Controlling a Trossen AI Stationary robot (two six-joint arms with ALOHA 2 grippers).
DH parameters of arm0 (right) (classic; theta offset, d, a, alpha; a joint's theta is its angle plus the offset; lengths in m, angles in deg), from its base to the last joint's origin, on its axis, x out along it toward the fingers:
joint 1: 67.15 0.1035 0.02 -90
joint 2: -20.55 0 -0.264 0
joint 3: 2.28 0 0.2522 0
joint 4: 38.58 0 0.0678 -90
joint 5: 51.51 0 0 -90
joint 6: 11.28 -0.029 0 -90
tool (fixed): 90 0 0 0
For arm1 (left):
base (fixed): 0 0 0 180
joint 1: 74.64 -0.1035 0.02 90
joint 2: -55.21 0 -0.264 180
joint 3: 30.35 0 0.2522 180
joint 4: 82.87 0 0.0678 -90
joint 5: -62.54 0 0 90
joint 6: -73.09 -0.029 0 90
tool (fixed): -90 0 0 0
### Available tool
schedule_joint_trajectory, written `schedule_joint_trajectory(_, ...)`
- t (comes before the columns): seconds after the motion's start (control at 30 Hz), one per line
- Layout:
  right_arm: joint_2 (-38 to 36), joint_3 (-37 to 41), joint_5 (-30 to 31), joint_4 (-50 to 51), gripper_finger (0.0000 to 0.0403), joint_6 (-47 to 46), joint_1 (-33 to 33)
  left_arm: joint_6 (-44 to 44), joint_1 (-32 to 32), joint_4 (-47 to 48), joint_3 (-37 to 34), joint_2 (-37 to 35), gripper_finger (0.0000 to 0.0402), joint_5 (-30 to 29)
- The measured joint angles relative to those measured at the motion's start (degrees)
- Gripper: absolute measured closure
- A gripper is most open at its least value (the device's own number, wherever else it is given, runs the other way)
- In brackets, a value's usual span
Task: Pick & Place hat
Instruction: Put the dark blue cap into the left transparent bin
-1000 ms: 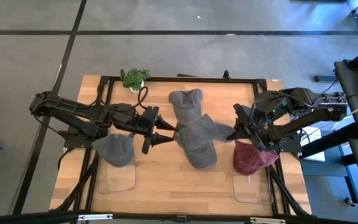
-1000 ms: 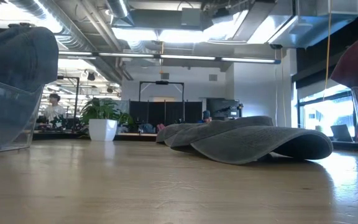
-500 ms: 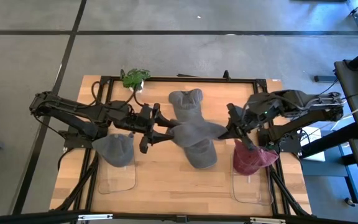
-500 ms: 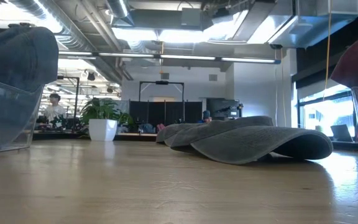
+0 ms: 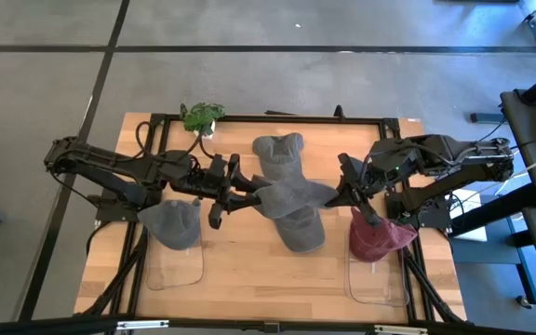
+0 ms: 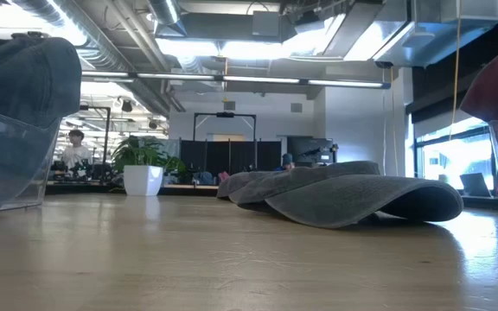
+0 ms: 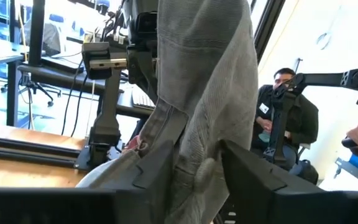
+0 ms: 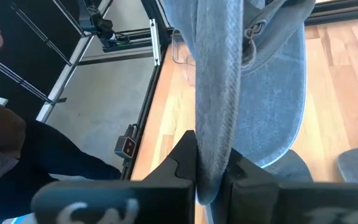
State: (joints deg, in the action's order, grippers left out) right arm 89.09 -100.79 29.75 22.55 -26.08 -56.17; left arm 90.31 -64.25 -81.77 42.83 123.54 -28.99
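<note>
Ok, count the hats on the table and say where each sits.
5. One grey hat in the left bin, a maroon hat in the right bin, three grey ones mid-table: far, lifted middle, near. More may be hidden.

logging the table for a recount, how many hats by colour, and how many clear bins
grey hats: 4, one far, one lifted in the middle, one near, one on the left bin
dark red hats: 1, on the right bin
clear bins: 2
total: 7
</note>
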Motion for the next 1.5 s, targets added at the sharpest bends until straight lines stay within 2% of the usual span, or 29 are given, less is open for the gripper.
schedule_joint_trajectory(0.27, 0.00, 0.00, 0.16, -0.01, 0.0383, -1.30, 0.00, -0.95, 0.00, -0.04, 0.00, 0.00, 0.0375, -0.32)
schedule_joint_trajectory(0.5, 0.00, 0.00, -2.64, 0.07, 0.0370, 3.21, 0.02, 0.20, 0.00, 0.52, 0.00, -0.32, 0.0379, 1.76)
schedule_joint_trajectory(0.6, 0.00, 0.00, -4.24, 0.80, 0.0335, 4.46, 0.04, 1.61, 0.00, 1.34, 0.00, -0.36, 0.0379, 2.61)
schedule_joint_trajectory(0.7, 0.00, 0.00, -3.79, 2.93, 0.0282, 4.08, 0.04, 2.85, -0.02, 4.19, 1.18, -0.35, 0.0379, 3.02)
schedule_joint_trajectory(0.87, -0.33, 0.00, 4.72, 12.34, 0.0205, 1.80, 0.00, 9.44, -0.02, 12.48, 5.47, -0.35, 0.0379, 5.29)
schedule_joint_trajectory(1.03, -0.37, 0.00, 14.22, 20.24, 0.0166, -0.01, 0.00, 20.47, 0.10, 25.85, 11.69, -0.42, 0.0379, 11.62)
schedule_joint_trajectory(1.2, -0.37, 0.00, 20.34, 21.95, 0.0158, 0.06, 0.00, 25.59, 3.10, 41.03, 17.75, -0.43, 0.0379, 16.52)
schedule_joint_trajectory(1.33, -0.37, 0.00, 21.14, 21.94, 0.0158, 0.05, 0.00, 29.33, 7.46, 52.45, 19.79, -0.42, 0.0379, 13.39)
schedule_joint_trajectory(1.5, -0.37, 0.00, 21.17, 21.89, 0.0157, 0.06, 0.00, 37.15, 13.20, 61.35, 19.82, -0.37, 0.0379, 10.01)
